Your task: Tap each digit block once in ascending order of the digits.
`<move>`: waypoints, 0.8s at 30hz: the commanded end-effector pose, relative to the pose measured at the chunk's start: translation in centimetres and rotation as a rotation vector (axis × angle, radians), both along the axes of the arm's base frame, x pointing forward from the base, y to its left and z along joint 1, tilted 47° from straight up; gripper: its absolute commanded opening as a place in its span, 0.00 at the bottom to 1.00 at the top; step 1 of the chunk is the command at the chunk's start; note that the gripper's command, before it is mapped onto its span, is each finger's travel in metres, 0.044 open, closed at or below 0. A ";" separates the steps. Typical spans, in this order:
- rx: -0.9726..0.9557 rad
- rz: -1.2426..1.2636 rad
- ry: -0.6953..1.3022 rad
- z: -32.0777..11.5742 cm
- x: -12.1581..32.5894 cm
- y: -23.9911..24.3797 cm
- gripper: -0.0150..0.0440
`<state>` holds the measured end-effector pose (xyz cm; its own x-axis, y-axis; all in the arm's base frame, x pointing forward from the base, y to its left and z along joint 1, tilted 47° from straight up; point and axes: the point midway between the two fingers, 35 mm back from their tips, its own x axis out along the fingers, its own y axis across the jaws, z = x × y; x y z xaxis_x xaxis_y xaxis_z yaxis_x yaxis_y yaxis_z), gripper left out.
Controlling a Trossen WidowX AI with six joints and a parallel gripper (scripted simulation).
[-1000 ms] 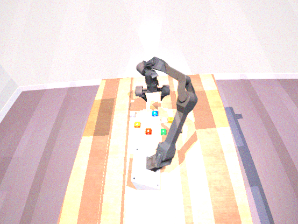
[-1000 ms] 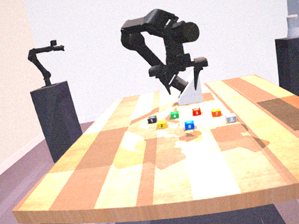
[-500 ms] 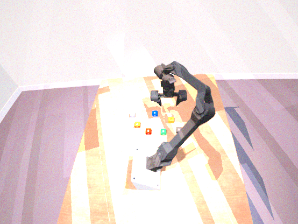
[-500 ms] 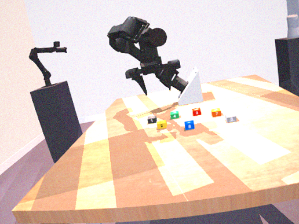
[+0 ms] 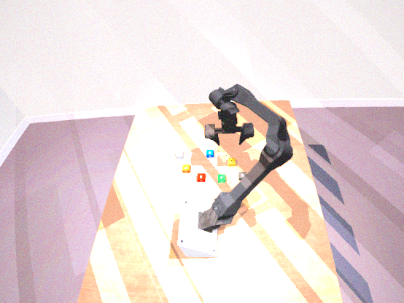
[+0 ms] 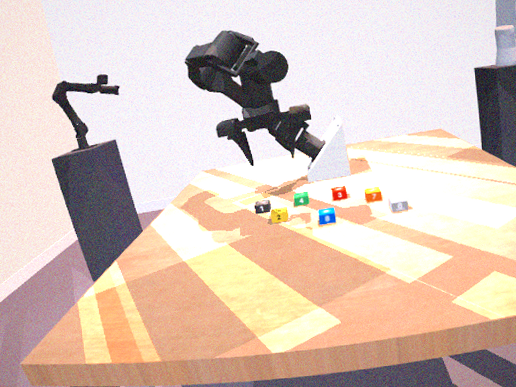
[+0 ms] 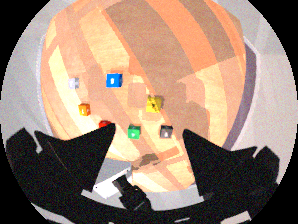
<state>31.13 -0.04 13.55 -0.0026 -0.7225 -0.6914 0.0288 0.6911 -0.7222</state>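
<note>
My gripper (image 5: 230, 144) (image 6: 272, 161) (image 7: 149, 129) is open and empty, high above the table. Black block 1 (image 5: 242, 175) (image 6: 263, 206) (image 7: 166, 132) is partly behind the arm in the top view. Yellow block 2 (image 5: 232, 162) (image 6: 279, 215) (image 7: 154, 104) lies near it. Red block 3 (image 5: 201, 178) (image 6: 339, 193) (image 7: 104, 124) is partly behind a finger in the wrist view. Green block 4 (image 5: 222, 178) (image 6: 301, 199) (image 7: 134, 132) lies between red and black. Orange block 7 (image 5: 186, 168) (image 6: 373, 194) (image 7: 84, 110), a blue block (image 5: 210, 154) (image 6: 326, 216) (image 7: 114, 80) and a white block (image 5: 179, 155) (image 6: 398, 205) (image 7: 74, 83) also lie there; the last two digits are unclear.
The white arm base (image 5: 198, 237) (image 6: 331, 154) stands behind the blocks in the exterior view. Off the wooden table (image 6: 270, 365), a dark pedestal (image 6: 99, 209) carries another arm at the left, and another pedestal (image 6: 499, 118) stands at the right.
</note>
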 end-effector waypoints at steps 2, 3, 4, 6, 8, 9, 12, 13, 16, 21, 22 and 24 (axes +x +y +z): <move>-0.004 0.005 0.003 0.0 -0.1 -0.1 0.93; -0.004 0.005 0.003 0.0 -0.1 -0.1 0.93; -0.004 0.005 0.003 0.2 -0.2 -0.2 0.93; -0.004 0.005 0.004 1.0 -1.6 -0.8 0.93; -0.005 0.005 0.005 2.1 -3.7 -1.7 0.93; -0.005 0.005 0.006 2.5 -4.8 -2.2 0.93; -0.006 0.005 0.008 3.3 -7.4 -3.2 0.93; -0.006 0.005 0.008 3.4 -7.6 -3.3 0.93; -0.006 0.005 0.008 3.4 -7.6 -3.3 0.93; -0.003 0.006 0.007 2.7 -7.5 -3.9 0.84; -0.001 0.006 0.007 2.0 -7.4 -4.6 0.80; 0.000 0.007 0.006 0.0 -7.3 -6.7 0.71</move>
